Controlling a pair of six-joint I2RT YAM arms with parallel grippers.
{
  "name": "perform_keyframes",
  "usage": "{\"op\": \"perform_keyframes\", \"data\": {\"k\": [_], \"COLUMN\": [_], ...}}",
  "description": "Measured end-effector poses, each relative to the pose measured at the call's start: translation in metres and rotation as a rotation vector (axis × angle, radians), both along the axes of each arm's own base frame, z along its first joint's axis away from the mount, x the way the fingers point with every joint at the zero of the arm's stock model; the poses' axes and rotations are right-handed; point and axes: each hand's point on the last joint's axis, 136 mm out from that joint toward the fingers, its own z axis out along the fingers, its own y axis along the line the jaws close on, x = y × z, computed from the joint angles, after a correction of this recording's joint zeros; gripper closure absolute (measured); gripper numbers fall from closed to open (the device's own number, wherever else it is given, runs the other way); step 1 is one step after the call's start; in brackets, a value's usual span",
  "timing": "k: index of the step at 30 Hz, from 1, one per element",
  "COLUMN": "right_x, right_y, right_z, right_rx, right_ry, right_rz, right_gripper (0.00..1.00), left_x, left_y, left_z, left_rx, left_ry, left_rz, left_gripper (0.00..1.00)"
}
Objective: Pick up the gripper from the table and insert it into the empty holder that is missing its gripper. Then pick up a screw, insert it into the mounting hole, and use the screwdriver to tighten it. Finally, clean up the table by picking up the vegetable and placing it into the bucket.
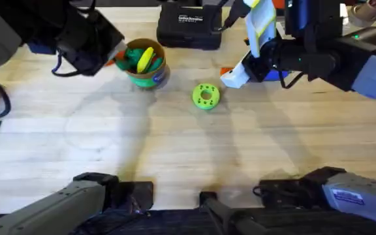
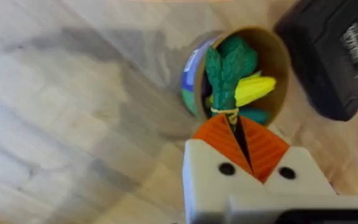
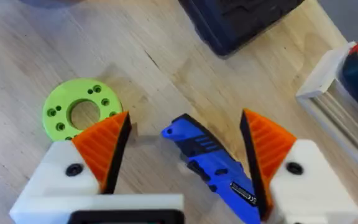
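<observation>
Final step, clearing the counter. The left pincer [image 2: 238,134], orange ribbed pads nearly closed, pinches the stem of the dark-green leafy toy vegetable [image 2: 225,74], which hangs at the mouth of the small round bucket with tan-brown rim [image 1: 145,64] near the counter's far edge; a yellow toy already lies inside. The right pincer [image 3: 185,152] stands wide open astride the blue cylindrical powered screwdriver [image 3: 213,165], gripping nothing, beside the lime-green plastic disc [image 3: 79,113]. The next move, by judgement, calls for parting the left pads so the vegetable drops in.
</observation>
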Motion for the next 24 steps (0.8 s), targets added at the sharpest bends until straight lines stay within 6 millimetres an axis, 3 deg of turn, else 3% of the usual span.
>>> {"op": "perform_keyframes", "data": {"k": [5,13,17,20,23,24], "right_x": [0.0,0.0,0.0,0.0,0.0,0.0], "right_y": [0.0,0.0,0.0,0.0,0.0,0.0], "right_z": [0.0,0.0,0.0,0.0,0.0,0.0], "right_rx": [0.0,0.0,0.0,0.0,0.006,0.013], "right_ry": [0.0,0.0,0.0,0.0,0.004,0.007], "right_rz": [0.0,0.0,0.0,0.0,-0.007,-0.015], "right_gripper": [0.007,0.007,0.007,0.007,0.007,0.007], "left_x": [0.037,0.054,0.054,0.053,0.051,0.049], "left_y": [-0.005,-0.012,-0.016,-0.019,-0.02,-0.02], "left_z": [0.006,-0.056,-0.06,-0.059,-0.056,-0.054], "left_rx": [-0.006,-0.01,-0.028,-0.037,-0.031,-0.028], "left_ry": [-0.11,0.061,0.074,0.072,0.074,0.076], "left_rz": [-0.014,-0.039,-0.053,-0.071,-0.099,-0.109], "left_gripper": [0.99,0.969,0.763,0.512,0.157,0.11]}}
